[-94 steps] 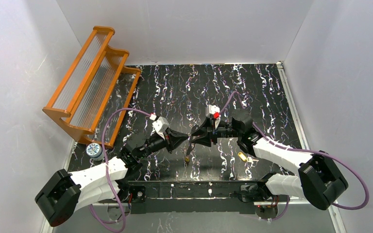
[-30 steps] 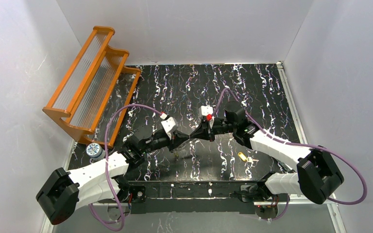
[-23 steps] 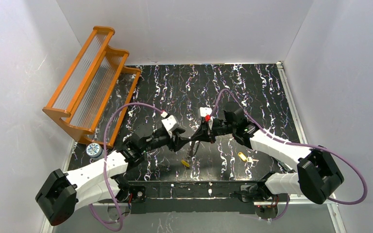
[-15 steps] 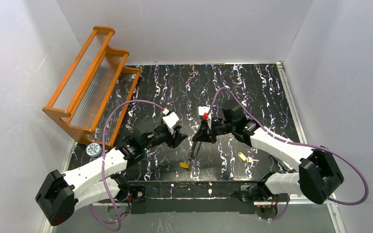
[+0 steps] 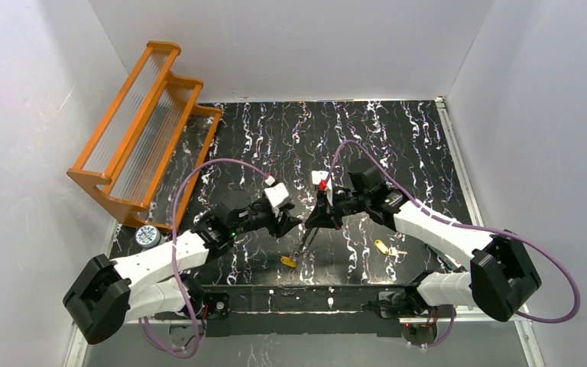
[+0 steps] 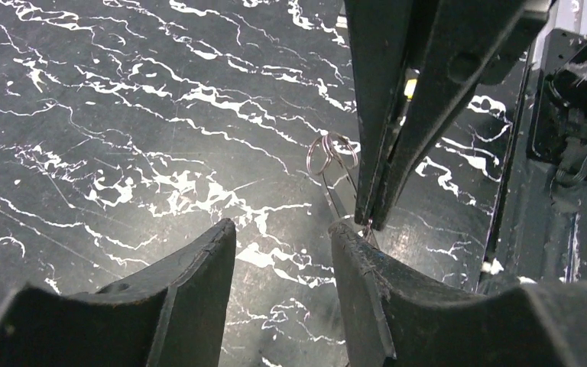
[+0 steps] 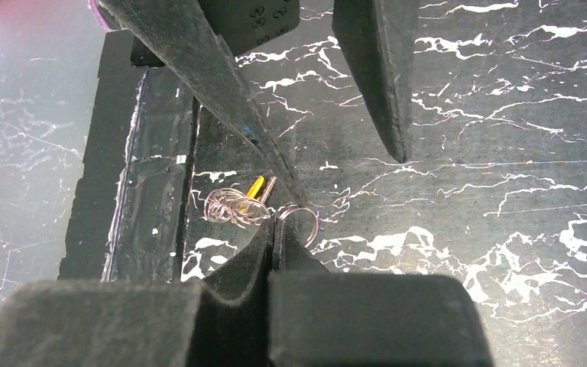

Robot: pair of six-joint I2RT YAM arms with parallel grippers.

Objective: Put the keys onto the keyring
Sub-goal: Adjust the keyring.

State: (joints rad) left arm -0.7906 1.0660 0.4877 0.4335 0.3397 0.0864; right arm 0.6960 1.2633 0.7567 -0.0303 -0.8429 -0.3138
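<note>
black white-veined tabletop (image 5: 397,145) under both arms. right gripper (image 7: 274,224) is clenched on the thin wire keyring (image 7: 231,206), one yellow-headed key (image 7: 255,186) at its lower end. left gripper (image 6: 283,227) just beside, jaws apart, empty. second key (image 5: 382,247) lies near the right arm.

The keyring (image 5: 303,240), a thin silvery wire loop, hangs pinched in the closed tips of the right gripper (image 5: 310,224), one yellow-headed key (image 5: 289,261) dangling at its lower end, while the second key (image 5: 383,247) lies flat, well apart, to that gripper's right.
</note>
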